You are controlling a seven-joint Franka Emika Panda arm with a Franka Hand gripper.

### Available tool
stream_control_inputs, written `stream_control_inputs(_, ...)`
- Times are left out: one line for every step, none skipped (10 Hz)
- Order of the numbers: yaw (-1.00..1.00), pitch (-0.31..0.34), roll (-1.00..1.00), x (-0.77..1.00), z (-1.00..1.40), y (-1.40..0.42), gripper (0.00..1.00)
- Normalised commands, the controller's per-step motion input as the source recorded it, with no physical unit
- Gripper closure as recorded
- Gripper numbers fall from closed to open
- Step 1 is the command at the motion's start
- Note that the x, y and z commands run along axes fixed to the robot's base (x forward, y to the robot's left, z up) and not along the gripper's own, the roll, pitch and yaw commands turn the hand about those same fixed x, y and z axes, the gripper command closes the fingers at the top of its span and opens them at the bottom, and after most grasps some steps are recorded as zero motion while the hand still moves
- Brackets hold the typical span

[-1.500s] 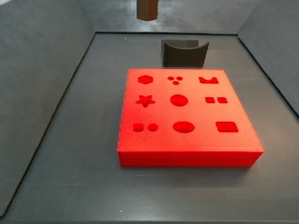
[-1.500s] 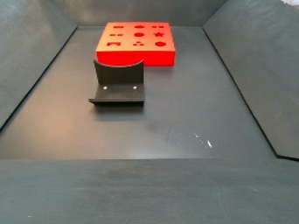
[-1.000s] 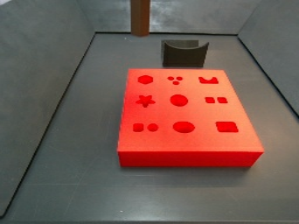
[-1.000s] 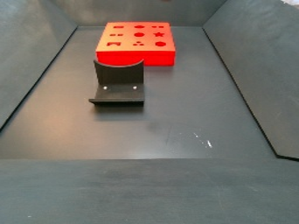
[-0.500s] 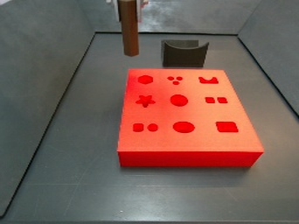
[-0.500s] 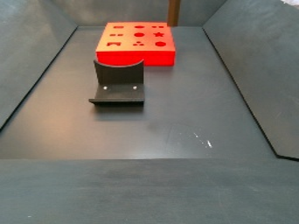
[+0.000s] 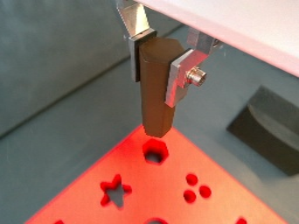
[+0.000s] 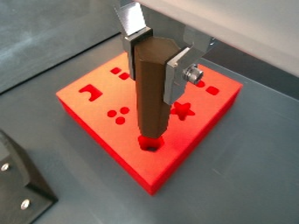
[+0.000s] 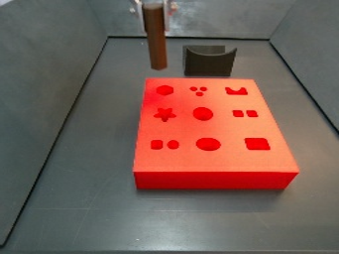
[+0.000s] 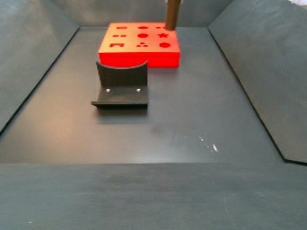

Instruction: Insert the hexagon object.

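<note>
My gripper [image 7: 159, 61] is shut on the hexagon object [image 7: 155, 101], a long dark brown peg held upright by its upper end; both wrist views show this [image 8: 152, 96]. The peg's lower end hangs just above the hexagonal hole [image 7: 155, 151] near a corner of the red block [image 8: 96, 98]. In a side view the peg [image 9: 155, 40] stands over the block's far left corner, above the hole [image 9: 165, 90]. In another side view the peg [image 10: 171, 13] shows at the block's [image 10: 142, 57] far right.
The red block [image 9: 228, 164] has several other shaped holes, among them a star [image 9: 166, 114] and a circle [image 9: 203, 114]. The dark fixture [image 9: 208, 60] stands on the floor behind the block, and shows in another side view [image 10: 121, 84]. Grey walls enclose the floor.
The gripper has come down with the peg and shifted slightly towards the block, so the peg's lower end now hangs just above the hexagonal hole.
</note>
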Motion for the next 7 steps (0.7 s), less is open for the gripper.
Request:
stream_control_inputs(-0.02,-0.146,0.26,-0.27,-0.27,-0.08,1.0)
stream_control_inputs(0.0,-0.051,0.22,-0.05,-0.33,0.0,1.0)
stream_control_inputs(0.0,0.0,0.22,-0.05,-0.51,-0.03,1.0)
stream_control_inputs(0.0,0.111,0.07,0.06,-0.56,-0.01,1.0)
stream_control_inputs(-0.09,0.013,0.0,0.5,-0.45,-0.03,1.0)
stream_control_inputs(-0.09,-0.009,0.0,0.63,-0.31,0.0,1.0)
stream_control_inputs(-0.12,-0.051,0.0,0.51,-0.35,0.0,1.0)
